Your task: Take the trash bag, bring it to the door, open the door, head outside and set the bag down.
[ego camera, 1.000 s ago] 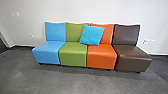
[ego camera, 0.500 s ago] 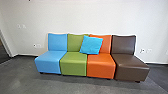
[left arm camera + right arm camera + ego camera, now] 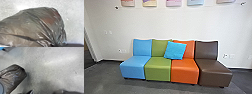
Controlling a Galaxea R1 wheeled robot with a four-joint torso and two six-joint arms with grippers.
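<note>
While the door is unopened as far as can be judged, the first step of the task looks done: the trash bag [image 3: 31, 23] appears to be in the robot's left gripper [image 3: 55, 45]. Its thin dark film, with a reddish patch showing through, draws into tight folds there, and from that gathering the left jaws are judged to be clamped on the bag. The right jaws are apart. The bag lies over the grey floor [image 3: 105, 80]; it seems to be carried, though whether its lowest part touches the floor is not clear.

The robot is indoors, facing four armless seats in a row along a white wall [image 3: 189, 25]: a blue seat [image 3: 134, 68], a green seat [image 3: 158, 69], an orange seat [image 3: 185, 71] and a brown seat [image 3: 214, 73]. A turquoise cushion [image 3: 175, 50] leans tilted across the adjoining edges of the green and orange backrests. Beyond the blue end of the row stands a pale frame [image 3: 91, 47]; whether it belongs to the door in question cannot be told.

Most of the task is therefore left: reaching the door, opening it, going out and setting the bag down.
</note>
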